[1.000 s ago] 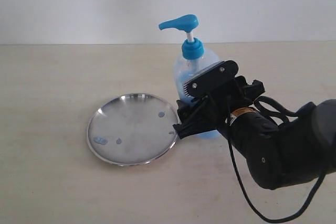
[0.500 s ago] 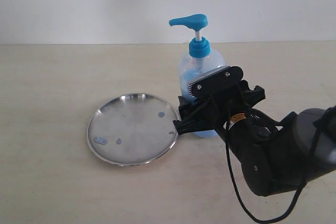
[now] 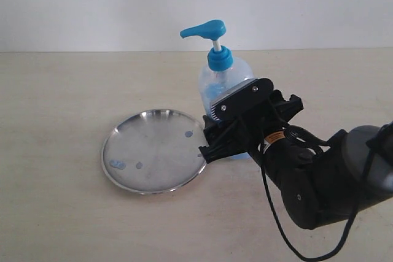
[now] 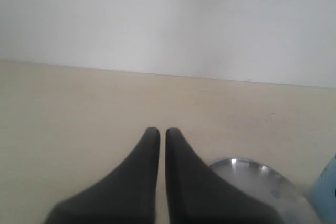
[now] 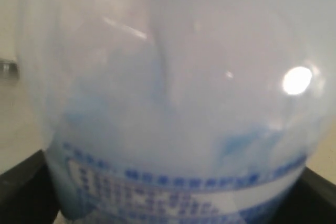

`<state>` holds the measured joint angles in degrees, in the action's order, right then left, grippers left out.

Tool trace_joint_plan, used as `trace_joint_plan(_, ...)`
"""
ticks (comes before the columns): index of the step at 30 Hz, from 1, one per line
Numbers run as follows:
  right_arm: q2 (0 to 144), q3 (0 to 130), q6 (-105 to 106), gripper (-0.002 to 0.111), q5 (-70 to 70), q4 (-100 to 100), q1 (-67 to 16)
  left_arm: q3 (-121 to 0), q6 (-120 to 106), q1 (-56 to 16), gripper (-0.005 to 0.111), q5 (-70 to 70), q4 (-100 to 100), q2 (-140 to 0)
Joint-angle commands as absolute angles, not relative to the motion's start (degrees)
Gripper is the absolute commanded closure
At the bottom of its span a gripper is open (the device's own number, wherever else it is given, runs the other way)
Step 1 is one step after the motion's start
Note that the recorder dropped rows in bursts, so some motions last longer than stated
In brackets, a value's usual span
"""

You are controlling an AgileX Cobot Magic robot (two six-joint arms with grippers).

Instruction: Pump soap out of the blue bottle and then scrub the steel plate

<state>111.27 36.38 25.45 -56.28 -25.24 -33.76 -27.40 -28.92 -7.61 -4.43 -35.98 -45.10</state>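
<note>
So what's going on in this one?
The right gripper is clamped on the body of the blue bottle, right beside the steel plate. The pump head is up, with nothing pressing it. A few blue soap drops sit on the plate. The left gripper is shut and empty.

the exterior camera stands raised on the near side of the table [image 3: 61, 213], facing down and across to the far edge and the white wall [image 3: 92, 4], at middle range

the left wrist camera sits low over the table, looking past the left gripper [image 4: 162, 131] toward that same far edge and wall; the steel plate [image 4: 249, 170] and a sliver of the blue bottle [image 4: 325, 192] are shared with the exterior view

the right wrist camera is so close to the bottle that it fills the blurred frame
</note>
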Motion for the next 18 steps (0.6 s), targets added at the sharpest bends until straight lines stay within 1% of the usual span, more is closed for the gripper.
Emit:
trace_joint_plan(1, 110.66, 36.75, 26.38, 0.108, -58.0, -24.39, -33.69, -37.38, -38.16, -13.09, 0.103, -2.37, -36.54, -56.51)
trace_joint_plan(4, 110.66, 36.75, 26.53, 0.108, -57.97, -24.39, -33.69, -45.99, -42.43, -16.91, 0.103, -2.74, -36.54, -66.09)
trace_joint_plan(10, 110.66, 36.75, 26.52, 0.108, -57.55, -24.31, -33.69, -59.05, -45.84, -23.64, 0.103, -3.97, -36.54, -81.47)
trace_joint_plan(13, 110.66, 36.75, 27.79, 0.108, -55.83, -24.16, -33.69, -64.55, -48.14, -26.35, 0.103, -6.95, -36.54, -87.16)
trace_joint_plan(18, 110.66, 36.75, 29.46, 0.108, -53.5, -23.94, -33.69, -70.55, -49.17, -29.83, 0.103, -7.28, -37.11, -92.52)
